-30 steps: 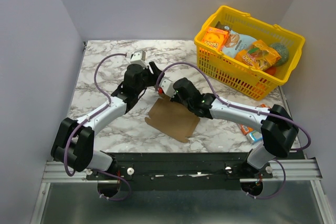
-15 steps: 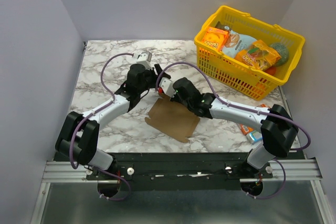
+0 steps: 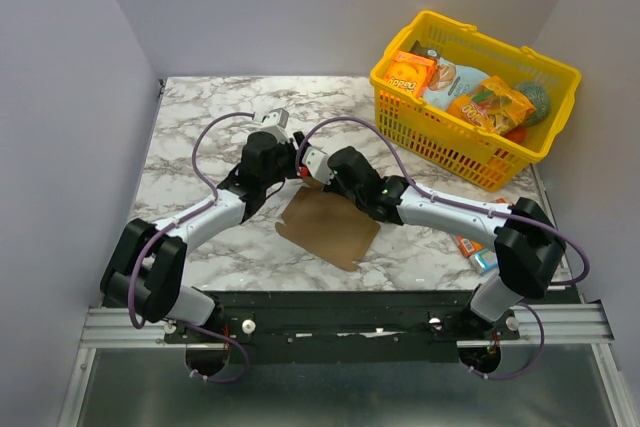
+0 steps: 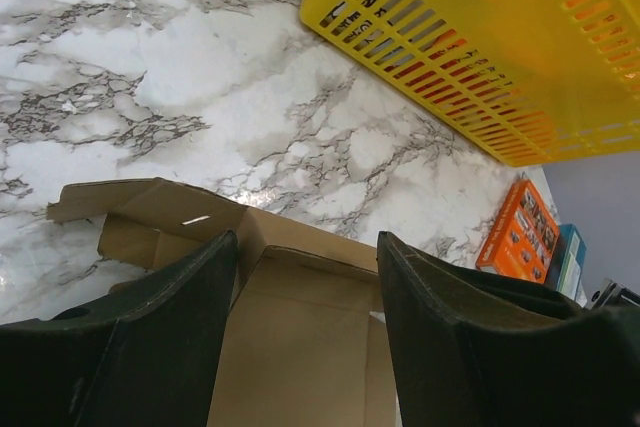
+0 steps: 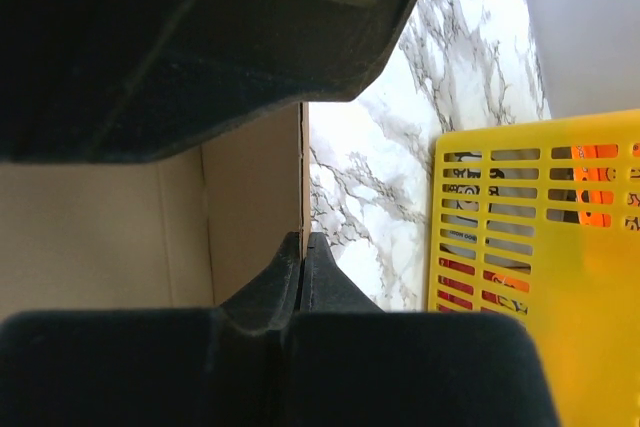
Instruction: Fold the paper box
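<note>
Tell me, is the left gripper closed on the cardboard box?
No, in the left wrist view the left gripper is open, its fingers apart with the cardboard box showing between them.

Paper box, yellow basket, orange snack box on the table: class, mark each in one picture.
paper box [image 3: 328,229], top view, middle of the flat brown panel.
yellow basket [image 3: 452,150], top view, near slotted wall.
orange snack box [image 4: 522,230], left wrist view, printed top face.

Paper box [image 3: 325,227], as I see it: plain brown unprinted cardboard, near the front middle of the desk [image 3: 200,117]. Its near panel lies flat. Along the far edge, creased flaps stand folded upward, one bearing a short slit.
</note>
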